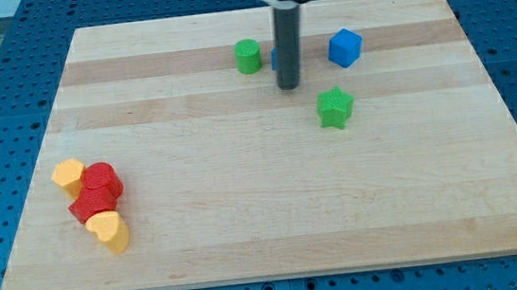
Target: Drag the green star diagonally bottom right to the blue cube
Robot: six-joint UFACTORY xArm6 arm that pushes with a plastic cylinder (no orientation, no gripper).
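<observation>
Nearest the view's bottom, a yellow heart (108, 231). Up top, green star (335, 107) sits below-left of blue cube (345, 47); my tip (289, 86), a bare rod gripping nothing, stands just left of it. A glancing push might spin it past the cube

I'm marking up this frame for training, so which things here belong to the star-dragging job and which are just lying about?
In the job:
green star
blue cube
my tip, to the view's left of the star and slightly above it, apart from it

Lying about:
green cylinder
blue block, mostly hidden behind the rod
two red blocks
two yellow blocks
</observation>
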